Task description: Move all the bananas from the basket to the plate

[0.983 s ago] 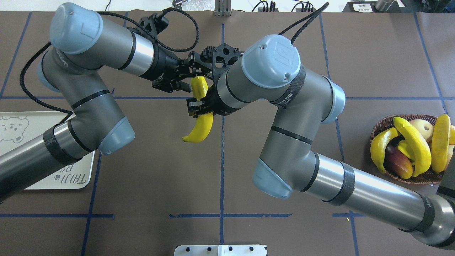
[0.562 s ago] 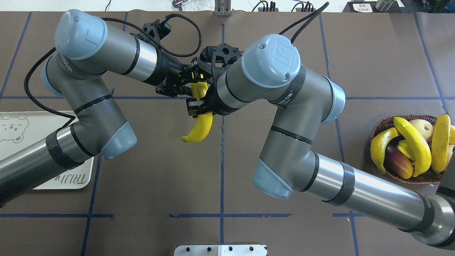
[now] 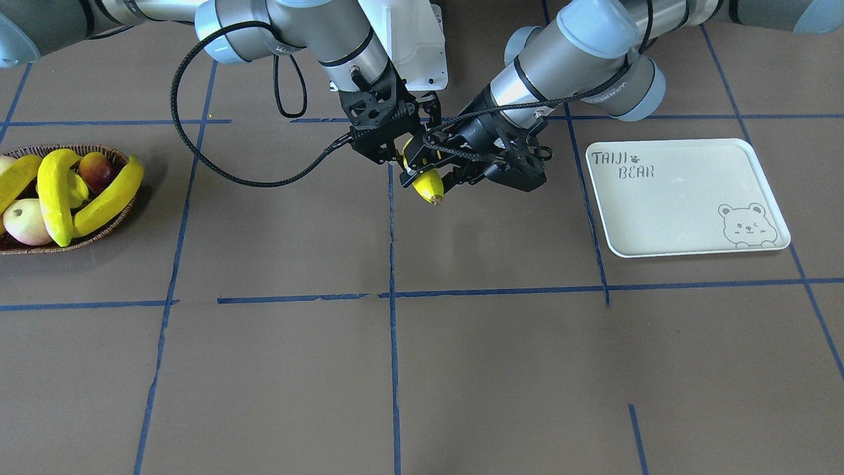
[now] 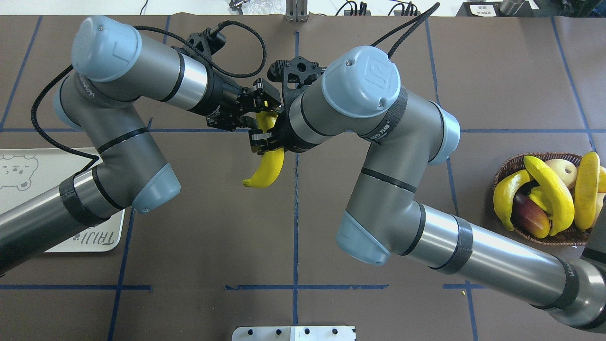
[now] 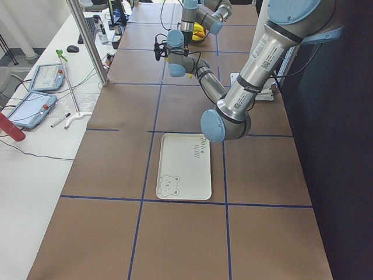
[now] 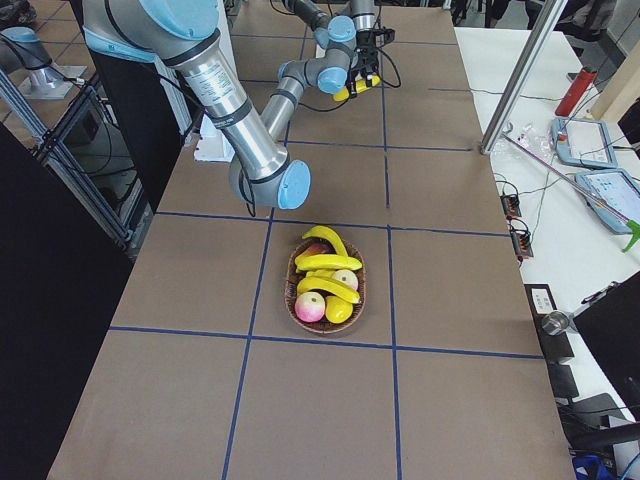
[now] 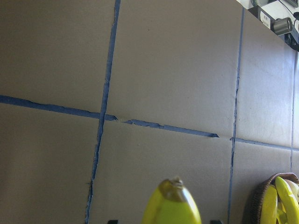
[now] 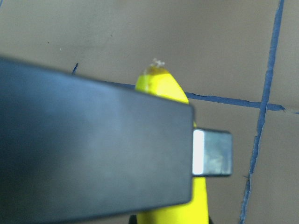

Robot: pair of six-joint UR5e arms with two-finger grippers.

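My right gripper (image 4: 266,142) is shut on one banana (image 4: 269,166) and holds it above the middle of the table. My left gripper (image 4: 264,111) is at the banana's far end, open, with a finger on either side. The left wrist view shows that banana's tip (image 7: 172,205) low in the middle with small gaps beside it. The right wrist view shows the banana (image 8: 161,84) half hidden by a dark blurred block. Three bananas (image 4: 551,189) lie in the wicker basket (image 4: 502,173) at the right. The plate (image 4: 42,173) lies at the left with nothing on it (image 3: 672,204).
The basket also holds a dark red fruit (image 4: 528,215), a pale apple (image 3: 26,221) and a small yellow starfruit. Both arms bend over the table's middle. A metal mount plate (image 4: 293,333) sits at the near edge.
My left gripper has closed partway at the held banana's far end, and its fingers still stand on either side of it. My right gripper and the banana have barely moved.
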